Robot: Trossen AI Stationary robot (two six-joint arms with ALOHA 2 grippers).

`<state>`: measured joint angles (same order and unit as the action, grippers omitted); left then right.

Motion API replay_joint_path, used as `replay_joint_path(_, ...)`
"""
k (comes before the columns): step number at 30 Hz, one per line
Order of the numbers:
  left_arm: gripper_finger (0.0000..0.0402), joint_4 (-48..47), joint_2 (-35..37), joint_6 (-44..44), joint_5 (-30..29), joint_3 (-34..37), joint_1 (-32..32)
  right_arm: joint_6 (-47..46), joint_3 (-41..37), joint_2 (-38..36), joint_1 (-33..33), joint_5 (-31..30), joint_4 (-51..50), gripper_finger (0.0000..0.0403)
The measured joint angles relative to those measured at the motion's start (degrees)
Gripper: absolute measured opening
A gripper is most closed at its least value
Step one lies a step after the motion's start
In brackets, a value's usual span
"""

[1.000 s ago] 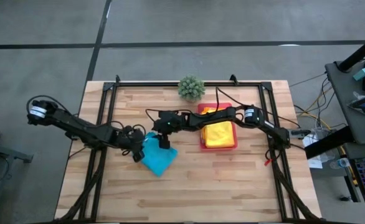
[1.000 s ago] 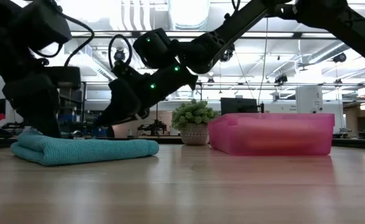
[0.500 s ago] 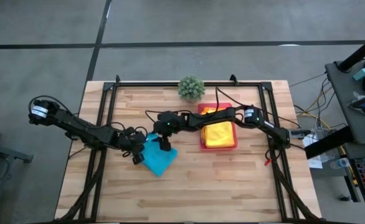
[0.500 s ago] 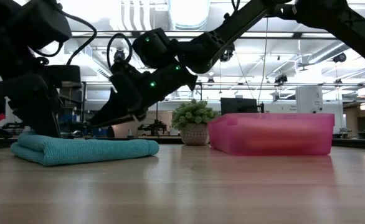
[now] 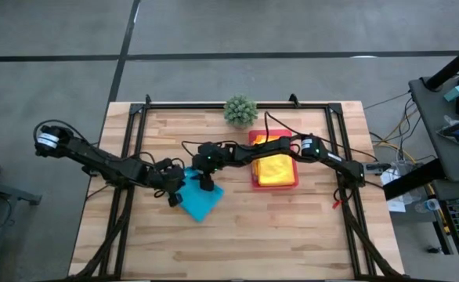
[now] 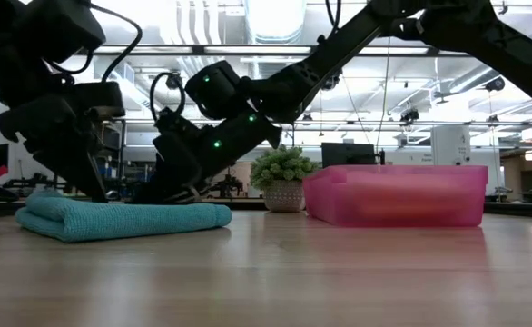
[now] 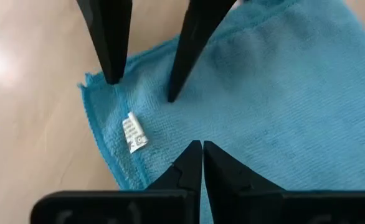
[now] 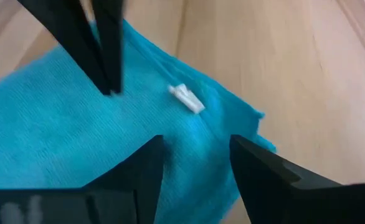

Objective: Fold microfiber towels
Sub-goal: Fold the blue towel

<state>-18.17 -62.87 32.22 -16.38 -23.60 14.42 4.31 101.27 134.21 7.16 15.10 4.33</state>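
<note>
A folded turquoise towel (image 5: pixel 202 204) (image 6: pixel 121 218) lies flat on the wooden table, left of centre. It has a white label (image 7: pixel 134 132) near one corner. My left gripper (image 5: pixel 176 192) (image 7: pixel 201 149) comes from the table's left, and its fingertips are shut on the towel's top near that corner. My right gripper (image 5: pixel 205 186) (image 8: pixel 196 142) reaches in from the right and hangs open just above the same corner. Its two fingers (image 7: pixel 114 74) stand apart over the cloth without touching it. My left gripper has its two fingertips closed together on the towel's top surface (image 7: pixel 202 132), a little in from the labelled corner. The fingers slant down from the table's left. They hide whether one layer or several is pinched. The towel lies flat and slack on the table.
A pink tray (image 5: pixel 253 176) (image 6: pixel 393 195) stands right of the towel with a yellow towel (image 5: pixel 276 168) in it. A small potted plant (image 5: pixel 240 110) is at the far edge. Black frame rails run along the table's sides. Bare wood lies toward the near edge.
My left gripper has stayed over the towel's corner, rolled a little and brought its fingers together on the cloth. My right gripper has sunk toward the towel, still open. The towel has not moved.
</note>
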Motion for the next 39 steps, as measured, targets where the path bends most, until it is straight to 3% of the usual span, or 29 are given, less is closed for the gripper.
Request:
replay_joint_path(11, 0.0001, -1.67, 2.26, 6.48, 1.92, 0.23, 1.23, 0.38, 0.15, 0.07, 0.15, -0.12, -1.49, 0.0125)
replay_joint_path(23, 0.0001, -1.77, 0.26, 6.5, 1.9, 0.25, 1.28, 1.99, 0.15, 0.07, 0.24, -0.12, -1.44, 0.0016)
replay_joint_path(30, 0.0001, -2.24, 0.24, 6.65, 1.88, 0.25, 1.26, 4.35, 3.19, -0.43, 0.24, -0.27, -6.78, 0.0009)
replay_joint_path(36, 0.0001, -2.69, 0.28, 6.65, 1.62, 0.25, 1.25, 9.93, 7.9, -0.59, -0.31, -8.19, -13.28, 0.0009)
replay_joint_path(39, 0.0001, -3.01, 0.29, 7.01, 1.52, 0.25, 1.24, 12.03, 9.17, -0.58, -0.38, -9.11, -14.05, 0.0009)
